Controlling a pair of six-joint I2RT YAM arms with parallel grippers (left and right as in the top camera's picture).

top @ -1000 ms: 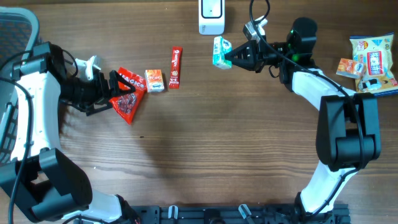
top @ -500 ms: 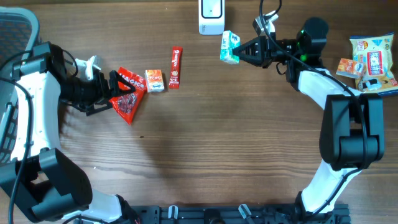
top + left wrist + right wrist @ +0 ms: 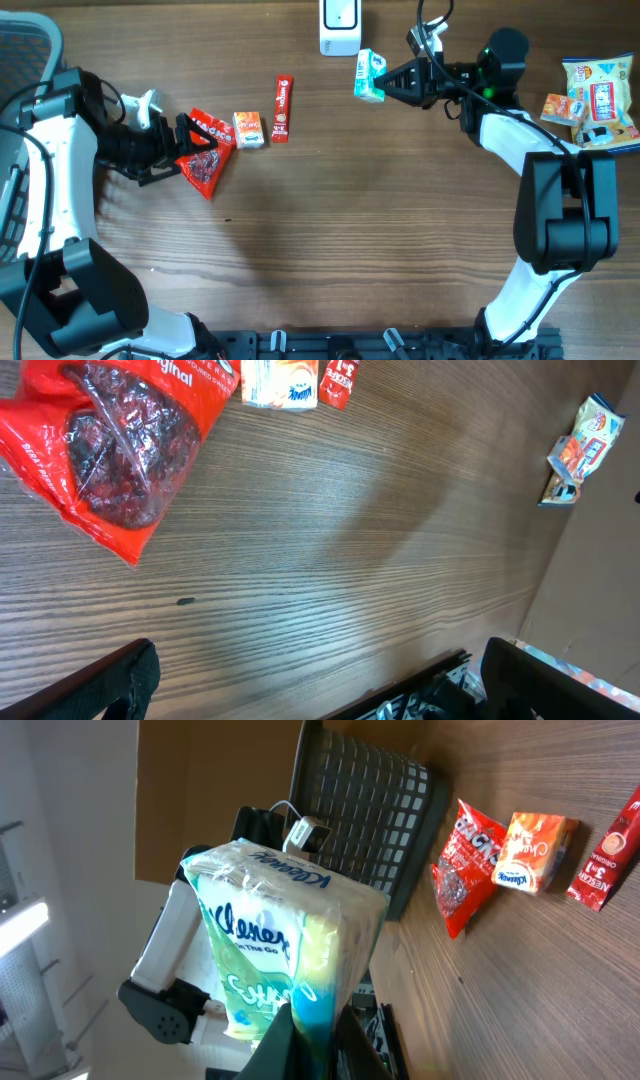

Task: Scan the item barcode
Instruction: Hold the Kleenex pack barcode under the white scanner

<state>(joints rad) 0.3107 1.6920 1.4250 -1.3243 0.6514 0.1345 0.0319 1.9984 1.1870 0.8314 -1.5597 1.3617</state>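
Soft, even light from above fills the overhead view. The brown wooden table (image 3: 330,200) shows only faint, diffuse shadows, with a broad dim patch near its middle and no hard edges or glare. In the left wrist view a wide grey shadow band crosses the wood grain diagonally. The glossy red plastic snack bag (image 3: 110,450) carries small white highlights, and the black fingers (image 3: 105,685) of the left gripper (image 3: 320,650) sit dark and featureless in the bottom corners. In the right wrist view the white wall (image 3: 60,830) is washed out, while the green-and-white plastic pack of tissues (image 3: 285,940) is brightly lit and slightly soft.
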